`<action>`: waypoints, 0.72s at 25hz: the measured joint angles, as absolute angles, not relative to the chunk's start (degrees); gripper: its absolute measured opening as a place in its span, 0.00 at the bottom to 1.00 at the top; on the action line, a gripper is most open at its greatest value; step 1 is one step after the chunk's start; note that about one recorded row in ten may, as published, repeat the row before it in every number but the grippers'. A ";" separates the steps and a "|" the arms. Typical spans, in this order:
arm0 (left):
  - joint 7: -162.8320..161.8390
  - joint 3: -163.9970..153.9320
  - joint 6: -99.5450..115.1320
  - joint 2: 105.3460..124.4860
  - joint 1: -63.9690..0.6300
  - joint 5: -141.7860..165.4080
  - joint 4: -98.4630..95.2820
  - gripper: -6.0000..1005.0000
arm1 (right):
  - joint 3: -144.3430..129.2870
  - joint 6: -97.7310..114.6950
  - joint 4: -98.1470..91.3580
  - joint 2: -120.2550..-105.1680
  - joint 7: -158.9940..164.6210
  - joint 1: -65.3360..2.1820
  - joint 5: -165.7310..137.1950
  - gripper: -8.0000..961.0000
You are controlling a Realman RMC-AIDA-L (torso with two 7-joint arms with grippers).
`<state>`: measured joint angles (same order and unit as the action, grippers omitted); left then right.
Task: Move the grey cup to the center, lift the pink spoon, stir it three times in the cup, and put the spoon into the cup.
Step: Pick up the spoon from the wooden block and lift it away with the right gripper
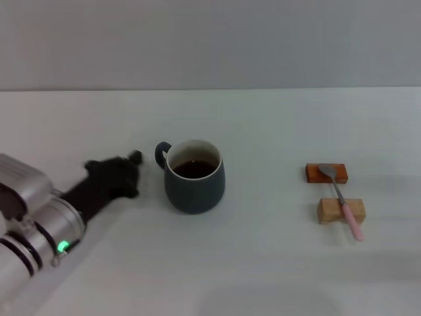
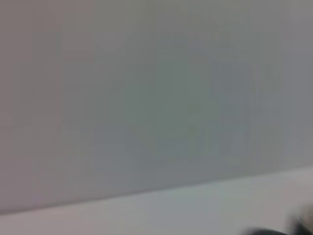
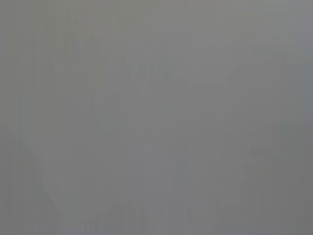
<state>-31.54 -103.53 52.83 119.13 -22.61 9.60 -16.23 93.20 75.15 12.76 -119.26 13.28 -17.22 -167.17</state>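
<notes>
From my head view, I see the left pincer (image 1: 125, 172) in the left half of the frame, a dark blurred shape at the end of the silver arm that comes in from the lower left corner. It sits just beside the grey cup (image 1: 194, 184), on the handle side, apart from it and holding nothing; whether its fingers are spread or pressed together I cannot tell, since the dark mass gives me no clean outline. A green light glows on the arm's wrist section. The grey cup stands upright on the white tabletop (image 1: 263, 263) a little left of the frame's middle, its loop handle turned toward the upper left and toward the pincer, dark liquid showing inside the white interior. Well apart from it, in the right part of the frame, the pink spoon (image 1: 342, 197) lies across two small blocks: its silver bowl rests on the orange-brown block (image 1: 312, 174) farther back, and its neck crosses the light wooden block (image 1: 327, 210) nearer to me, with the pale pink handle end reaching down past that block toward the lower right. The left wrist view gives me only a grey wall above a pale strip of tabletop, with a dark smudge at its lower right edge. The right wrist view is a flat grey field, and the right pincer appears in none of my views.
</notes>
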 joint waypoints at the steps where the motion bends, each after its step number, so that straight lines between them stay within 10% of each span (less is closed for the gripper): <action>1: -31.55 -103.53 52.83 119.13 -22.61 9.60 -16.23 0.01 | 93.20 75.15 12.76 -119.26 13.27 -17.22 -167.17 0.70; 18: -22.03 -83.64 51.06 118.14 -23.77 2.52 -15.22 0.01 | 76.49 71.60 29.85 -119.71 18.71 -1.23 -163.02 0.70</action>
